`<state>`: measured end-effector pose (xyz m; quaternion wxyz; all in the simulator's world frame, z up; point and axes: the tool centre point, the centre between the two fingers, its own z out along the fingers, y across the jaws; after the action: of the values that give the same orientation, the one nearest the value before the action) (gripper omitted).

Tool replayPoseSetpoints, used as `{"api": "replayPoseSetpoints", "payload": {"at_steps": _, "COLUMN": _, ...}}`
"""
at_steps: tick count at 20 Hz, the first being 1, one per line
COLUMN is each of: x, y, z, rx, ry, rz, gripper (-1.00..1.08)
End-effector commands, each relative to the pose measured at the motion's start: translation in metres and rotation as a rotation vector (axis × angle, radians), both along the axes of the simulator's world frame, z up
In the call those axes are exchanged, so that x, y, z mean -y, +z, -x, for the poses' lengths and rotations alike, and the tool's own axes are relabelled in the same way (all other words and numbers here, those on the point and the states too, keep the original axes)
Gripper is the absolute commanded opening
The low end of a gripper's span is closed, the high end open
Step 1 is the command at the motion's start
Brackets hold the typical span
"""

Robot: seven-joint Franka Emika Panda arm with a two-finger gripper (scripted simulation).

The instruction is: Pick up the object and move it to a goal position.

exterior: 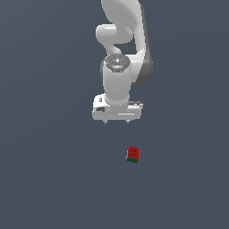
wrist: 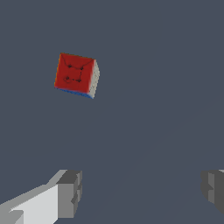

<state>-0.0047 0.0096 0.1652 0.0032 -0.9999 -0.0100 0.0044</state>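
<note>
1. Exterior view: the red block (exterior: 133,154) lies on the grey tabletop (exterior: 49,179), below the gripper (exterior: 116,121) and slightly toward that view's right, untouched.
2. Wrist view: the fingers (wrist: 70,193) stand wide apart, holding nothing, block (wrist: 76,75) beyond them.

A plain, flat, dark slate-grey surface (exterior: 44,179) fills both views edge to edge, with no markings, seams or other things resting anywhere on it.
</note>
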Motion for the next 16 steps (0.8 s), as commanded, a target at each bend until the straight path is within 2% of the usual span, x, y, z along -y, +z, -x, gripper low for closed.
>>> {"api": "replayPoseSetpoints", "payload": {"at_steps": 1, "x": 0.0, "y": 0.0, "z": 0.0, "rx": 0.0, "ry": 0.0, "rz": 0.0, "gripper": 1.0}}
{"api": "replayPoseSetpoints", "payload": {"at_steps": 10, "x": -0.032, "y": -0.013, "z": 0.009, "rx": -0.031, "ry": 0.016, "rz": -0.023, "gripper": 1.0}}
{"api": "replayPoseSetpoints", "payload": {"at_steps": 16, "x": -0.032, "y": -0.013, "z": 0.008, "rx": -0.031, "ry": 0.014, "rz": -0.022, "gripper": 1.0}}
